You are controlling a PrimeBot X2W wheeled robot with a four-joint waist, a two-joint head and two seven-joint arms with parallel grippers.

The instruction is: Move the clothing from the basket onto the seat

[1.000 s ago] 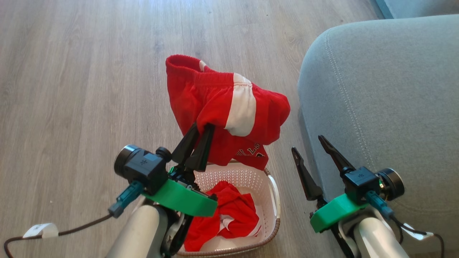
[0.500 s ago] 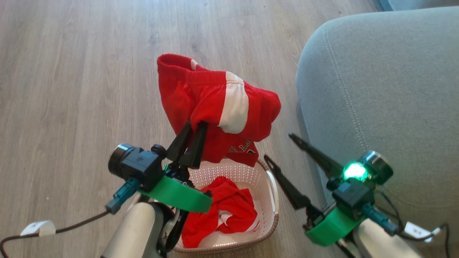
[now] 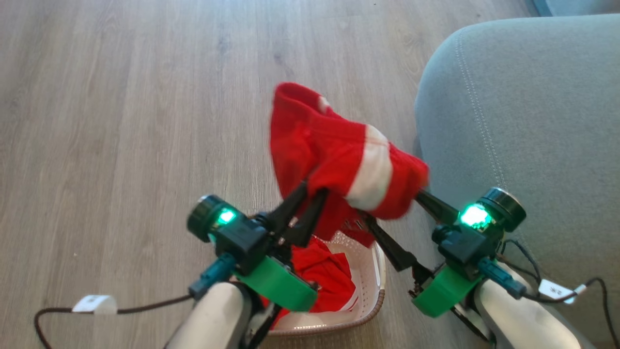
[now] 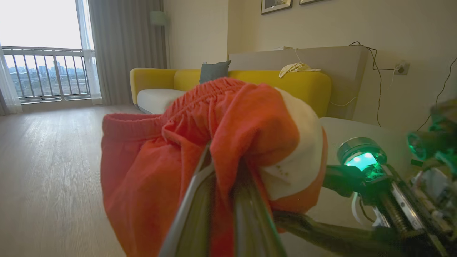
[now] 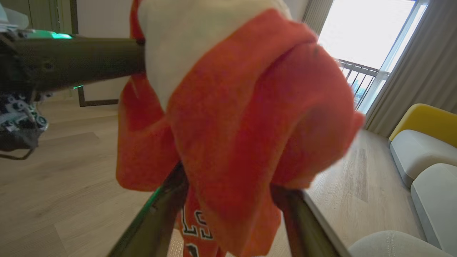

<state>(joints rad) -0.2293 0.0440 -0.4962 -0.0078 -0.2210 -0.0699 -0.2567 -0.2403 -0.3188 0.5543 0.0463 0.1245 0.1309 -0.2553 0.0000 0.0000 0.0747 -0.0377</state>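
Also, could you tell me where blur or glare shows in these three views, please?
Head view: motion smears the lifted garment; the floor is sharper. Left wrist view: the window is blown out white. Right wrist view: the garment hangs too near the lens and looks soft.

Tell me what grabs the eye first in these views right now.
A bright red garment hangs bunched in mid-air, pinched in the shut left gripper, with the open right gripper straddling its lower fold. Below, a second red garment lies in the basket, beside the grey seat.
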